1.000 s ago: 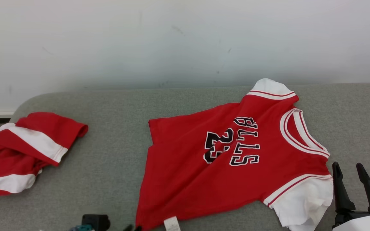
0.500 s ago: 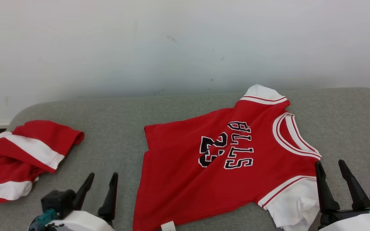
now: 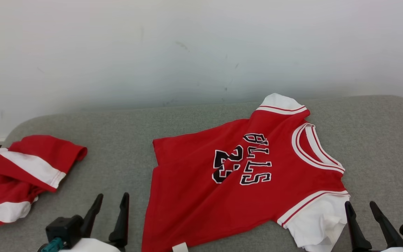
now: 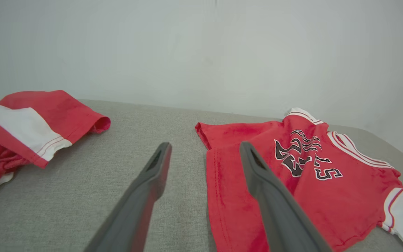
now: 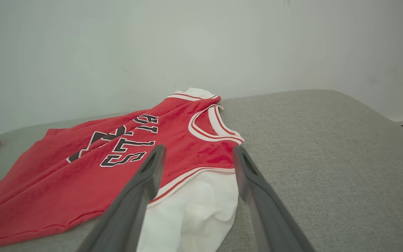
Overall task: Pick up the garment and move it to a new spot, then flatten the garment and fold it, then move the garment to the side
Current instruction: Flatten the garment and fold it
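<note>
The red jersey [image 3: 243, 182] lies nearly flat on the grey cushion [image 3: 117, 140]; we have yet to fold it. Flanking it, our left gripper [image 3: 113, 196] and right gripper [image 3: 359, 204] gape empty

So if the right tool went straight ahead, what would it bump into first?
Probably the white sleeve of the red shirt, lying just ahead of the open right tool. Depth is hard to judge, though.

We are seeing striped garment [image 3: 30, 164], left of left gripper [image 3: 113, 194], running off picture edge; jersey [image 3: 201, 210] hem tag [image 3: 180, 247], right of that gripper, getting clipped at bottom.
</note>
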